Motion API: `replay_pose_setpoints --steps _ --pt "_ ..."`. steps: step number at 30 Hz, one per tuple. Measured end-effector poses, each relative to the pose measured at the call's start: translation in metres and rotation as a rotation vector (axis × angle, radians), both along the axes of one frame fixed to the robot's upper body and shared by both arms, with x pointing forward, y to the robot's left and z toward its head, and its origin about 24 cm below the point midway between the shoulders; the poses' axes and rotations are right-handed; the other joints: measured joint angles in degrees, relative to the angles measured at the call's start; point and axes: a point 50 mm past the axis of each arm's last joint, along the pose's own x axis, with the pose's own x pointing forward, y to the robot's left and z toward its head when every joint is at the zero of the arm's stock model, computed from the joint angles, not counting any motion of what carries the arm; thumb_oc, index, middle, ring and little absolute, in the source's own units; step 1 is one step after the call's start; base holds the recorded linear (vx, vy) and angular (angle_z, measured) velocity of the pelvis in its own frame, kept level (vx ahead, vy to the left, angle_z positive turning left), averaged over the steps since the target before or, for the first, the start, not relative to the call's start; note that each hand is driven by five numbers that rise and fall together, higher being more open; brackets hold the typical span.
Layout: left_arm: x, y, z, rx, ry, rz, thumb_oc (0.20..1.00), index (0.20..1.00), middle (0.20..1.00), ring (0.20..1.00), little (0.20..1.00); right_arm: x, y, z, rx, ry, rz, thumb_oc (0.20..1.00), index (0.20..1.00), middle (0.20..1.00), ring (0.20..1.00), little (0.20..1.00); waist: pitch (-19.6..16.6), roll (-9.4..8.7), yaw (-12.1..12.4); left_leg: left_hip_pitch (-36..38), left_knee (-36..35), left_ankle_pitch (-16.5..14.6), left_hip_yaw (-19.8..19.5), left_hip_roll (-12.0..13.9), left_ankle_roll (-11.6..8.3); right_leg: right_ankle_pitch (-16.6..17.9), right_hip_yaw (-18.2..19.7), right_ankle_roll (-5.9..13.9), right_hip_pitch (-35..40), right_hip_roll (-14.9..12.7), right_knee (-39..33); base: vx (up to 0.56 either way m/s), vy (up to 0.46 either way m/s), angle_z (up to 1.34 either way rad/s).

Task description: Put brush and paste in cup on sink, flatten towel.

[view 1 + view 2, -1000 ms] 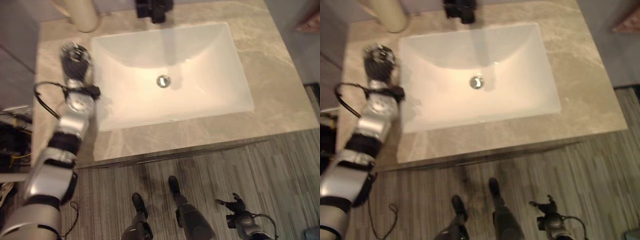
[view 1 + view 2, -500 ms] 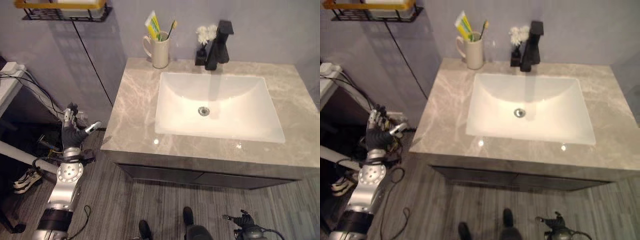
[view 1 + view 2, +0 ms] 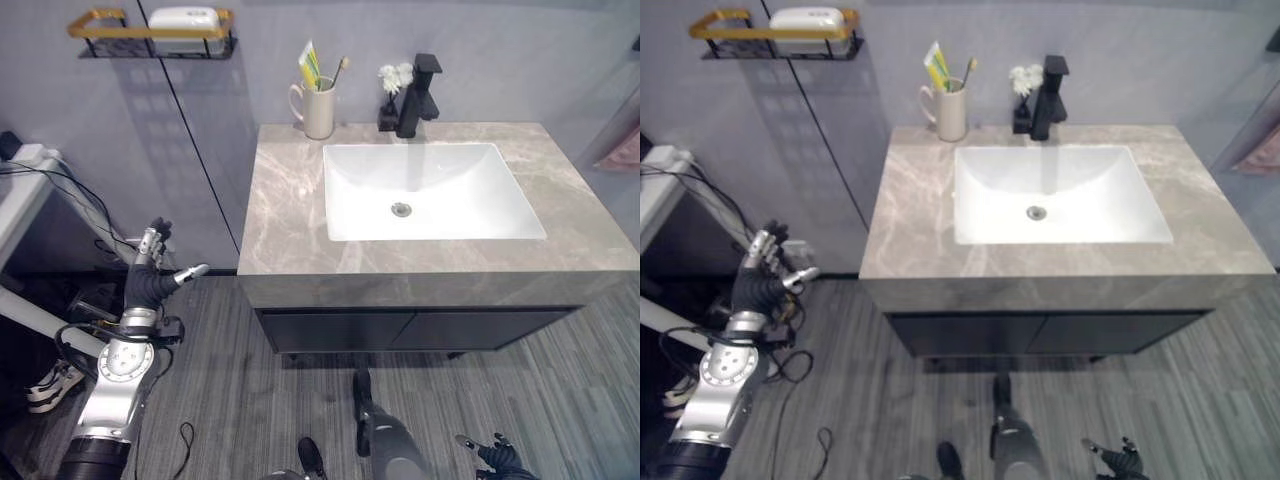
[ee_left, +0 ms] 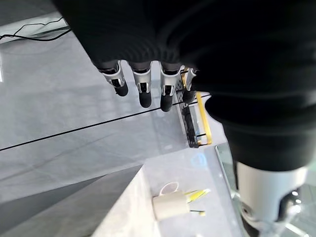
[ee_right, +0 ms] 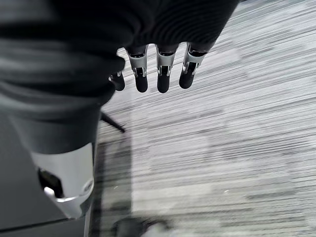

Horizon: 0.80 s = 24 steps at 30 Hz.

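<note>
Upright at the back left corner of the grey marble counter [image 3: 290, 200], a cream cup [image 3: 318, 110] with a side handle holds a yellow-and-green paste tube [image 3: 309, 66] and a slim brush [image 3: 340, 70], both leaning out of its mouth. It stands just left of the white rectangular sink [image 3: 430, 190], apart from the black faucet [image 3: 415, 95]. Small white flowers [image 3: 392, 76] in a dark vase sit just beside the faucet. At the far right edge a pinkish cloth [image 3: 622, 152] is cut off, too little of it showing to tell how it lies.

Well left of the counter and slightly above its top's height, over the striped floor [image 3: 240, 400], the left hand [image 3: 150, 285] hangs with fingers straight and spread, thumb out, holding nothing; its wrist view shows the cup beyond the fingertips. The right hand [image 3: 1118, 458] is low at the bottom edge, fingers loosely extended and empty. A gold-railed wall shelf [image 3: 150, 30] carries a white object.
</note>
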Motion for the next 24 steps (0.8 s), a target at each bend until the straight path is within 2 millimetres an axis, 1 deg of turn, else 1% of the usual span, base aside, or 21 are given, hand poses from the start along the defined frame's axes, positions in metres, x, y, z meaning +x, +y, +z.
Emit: replay_pose_setpoints --steps 1,2,4,5,7,8,9,10,11,12,13,14,15,16,17,18,20,21,22,24 --pt "0.000 0.001 -0.001 0.003 0.005 0.003 1.000 1.000 1.000 1.000 1.000 -0.008 0.001 -0.002 0.006 0.018 -0.008 1.000 1.000 1.000 1.000 1.000 -0.19 0.46 -0.02 0.58 -0.17 -0.25 -0.57 -0.01 -0.01 0.88 0.94 -1.02 -0.31 0.85 1.02 0.23 -0.011 0.15" --pt "0.001 0.001 0.000 0.004 0.005 0.002 1.000 1.000 1.000 1.000 1.000 -0.014 0.000 -0.003 0.008 0.033 -0.016 1.000 1.000 1.000 1.000 1.000 -0.21 0.42 -0.04 0.98 -0.17 -0.69 -0.85 -0.27 -0.15 1.37 1.02 -1.67 -0.02 0.84 1.84 0.31 -0.023 0.25" --pt "0.003 -0.002 -0.003 0.003 0.026 -0.013 1.000 1.000 1.000 1.000 1.000 -0.031 -0.003 -0.006 0.008 0.086 -0.029 1.000 1.000 1.000 1.000 1.000 -1.38 0.64 -0.26 1.77 0.79 -2.46 -2.72 -1.02 -0.50 1.54 1.34 -2.16 2.36 0.48 2.63 0.24 -0.044 0.34" --pt "0.003 -0.001 -0.003 -0.001 0.029 -0.011 1.000 1.000 1.000 1.000 1.000 -0.033 -0.004 -0.007 0.011 0.097 -0.027 1.000 1.000 1.000 1.000 1.000 -1.61 0.88 -0.69 2.61 0.89 -2.96 -3.39 -1.22 -0.88 1.67 1.56 -2.38 3.60 0.78 2.60 0.23 -0.078 0.37" --pt "0.004 0.001 -0.005 -0.030 0.041 -0.009 1.000 1.000 1.000 1.000 1.000 -0.031 -0.006 -0.006 0.005 0.108 -0.012 1.000 1.000 1.000 1.000 1.000 -2.56 1.65 -1.35 4.27 0.49 -4.02 -4.16 -1.29 -1.54 2.47 0.90 -3.79 5.23 1.26 2.83 0.21 -0.099 0.16" --pt "0.004 0.003 -0.009 -0.041 0.054 -0.001 1.000 1.000 1.000 1.000 1.000 -0.026 -0.006 -0.005 -0.004 0.105 0.013 1.000 1.000 1.000 1.000 1.000 -3.72 2.38 -1.42 5.74 -0.34 -5.02 -4.27 -1.14 -2.41 3.13 0.76 -5.24 5.62 2.06 2.65 0.25 -0.138 0.06" --pt "0.005 0.003 -0.014 -0.052 0.073 0.004 1.000 1.000 1.000 1.000 1.000 -0.020 -0.007 -0.004 -0.010 0.095 0.028 1.000 1.000 1.000 1.000 1.000 -4.50 3.84 -1.86 7.19 -1.21 -5.76 -5.11 -0.22 -3.32 4.47 0.46 -8.91 6.16 3.09 2.76 0.21 -0.131 0.02" --pt "0.005 0.003 -0.014 -0.052 0.073 0.004 1.000 1.000 1.000 1.000 1.000 -0.020 -0.007 -0.004 -0.010 0.095 0.028 1.000 1.000 1.000 1.000 1.000 -4.50 3.84 -1.86 7.19 -1.21 -5.76 -5.11 -0.22 -3.32 4.47 0.46 -8.91 6.16 3.09 2.76 0.16 -0.098 0.13" --pt "0.009 -0.002 -0.019 -0.063 0.097 -0.020 1.000 1.000 1.000 1.000 1.000 -0.015 -0.010 -0.001 -0.030 0.097 0.070 1.000 1.000 1.000 1.000 1.000 -5.68 6.73 -2.12 7.44 -1.82 -6.49 -5.98 2.27 -4.58 3.57 -0.70 -11.28 6.86 5.35 2.65 0.09 -0.060 0.25" --pt "0.015 -0.006 -0.017 -0.059 0.097 -0.038 1.000 1.000 1.000 1.000 1.000 -0.011 -0.009 -0.001 -0.039 0.101 0.113 1.000 1.000 1.000 1.000 1.000 -5.55 7.44 -2.16 8.01 -1.69 -6.23 -7.17 3.16 -5.98 2.58 -1.28 -13.26 8.00 5.77 3.21 0.14 -0.088 0.24" --pt "0.019 -0.006 -0.012 -0.056 0.082 -0.044 1.000 1.000 1.000 1.000 1.000 -0.003 -0.008 0.001 -0.044 0.093 0.153 1.000 1.000 1.000 1.000 1.000 -5.40 7.15 -2.12 8.33 -0.68 -3.90 -7.09 3.56 -9.66 1.26 -1.29 -14.57 8.06 5.58 5.20 0.17 -0.105 0.23" --pt "0.024 -0.006 -0.010 -0.022 0.088 -0.051 1.000 1.000 1.000 1.000 1.000 0.002 -0.012 0.004 -0.060 0.081 0.181 1.000 1.000 1.000 1.000 1.000 -5.29 7.64 -2.21 9.08 -1.06 -2.83 -7.44 4.09 -11.33 0.50 -1.28 -15.22 7.80 5.79 7.13 0.16 -0.093 0.10" --pt "0.030 -0.006 -0.005 0.002 0.082 -0.057 1.000 1.000 1.000 1.000 1.000 0.004 -0.014 0.005 -0.066 0.078 0.181 1.000 1.000 1.000 1.000 1.000 -5.31 7.88 -2.32 9.13 -0.78 -2.43 -7.64 4.55 -11.96 -0.32 -1.29 -14.99 7.61 5.94 8.37 0.11 -0.057 0.15" --pt "0.035 -0.006 0.002 0.007 0.058 -0.054 1.000 1.000 1.000 1.000 1.000 0.004 -0.015 0.005 -0.068 0.078 0.180 1.000 1.000 1.000 1.000 1.000 -5.34 7.95 -2.47 9.24 -0.69 -2.32 -7.91 4.91 -11.98 -1.38 -1.15 -14.73 7.74 6.22 8.75 0.11 -0.057 0.14" --pt "0.039 -0.006 0.009 0.009 0.035 -0.052 1.000 1.000 1.000 1.000 1.000 0.004 -0.016 0.005 -0.068 0.078 0.172 1.000 1.000 1.000 1.000 1.000 -5.49 8.15 -2.67 9.40 -1.24 -2.34 -8.17 5.28 -11.99 -2.70 -1.03 -13.97 7.74 6.61 8.77 0.10 -0.047 0.18" --pt "0.048 -0.009 0.018 0.017 0.009 -0.055 1.000 1.000 1.000 1.000 1.000 0.005 -0.017 0.005 -0.068 0.082 0.164 1.000 1.000 1.000 1.000 1.000 -5.41 8.32 -3.35 9.33 -2.35 -2.34 -8.31 5.54 -11.99 -4.39 -0.97 -13.54 7.45 6.75 8.63 0.10 -0.039 0.15" --pt "0.059 -0.016 0.026 0.056 0.007 -0.087 1.000 1.000 1.000 1.000 1.000 0.003 -0.018 0.004 -0.067 0.101 0.156 1.000 1.000 1.000 1.000 1.000 -4.82 9.15 -3.75 8.95 -3.05 -2.36 -8.28 6.16 -12.06 -4.41 -0.95 -13.63 6.65 7.48 8.53 0.10 -0.029 -0.02" --pt "0.060 -0.017 0.025 0.070 0.016 -0.094 1.000 1.000 1.000 1.000 1.000 0.002 -0.018 0.004 -0.066 0.107 0.155 1.000 1.000 1.000 1.000 1.000 -4.81 9.15 -4.07 8.94 -2.97 -2.33 -8.24 6.17 -12.07 -4.45 -0.90 -13.68 6.64 7.51 8.52 0.09 -0.027 -0.16" --pt "0.062 -0.019 0.027 0.089 0.016 -0.100 1.000 1.000 1.000 1.000 1.000 -0.002 -0.019 0.003 -0.066 0.126 0.148 1.000 1.000 1.000 1.000 1.000 -4.75 9.29 -5.25 9.08 -2.93 -2.18 -8.36 6.21 -12.30 -4.81 -0.79 -13.95 6.68 7.68 8.54 0.09 -0.030 -0.10" --pt "0.072 -0.025 0.030 0.108 0.020 -0.120 1.000 1.000 1.000 1.000 1.000 -0.006 -0.020 0.002 -0.067 0.141 0.146 1.000 1.000 1.000 1.000 1.000 -4.44 9.67 -6.27 8.88 -3.06 -2.19 -8.32 6.20 -12.31 -5.00 -0.69 -13.82 6.43 7.74 8.50 0.07 -0.029 -0.07"
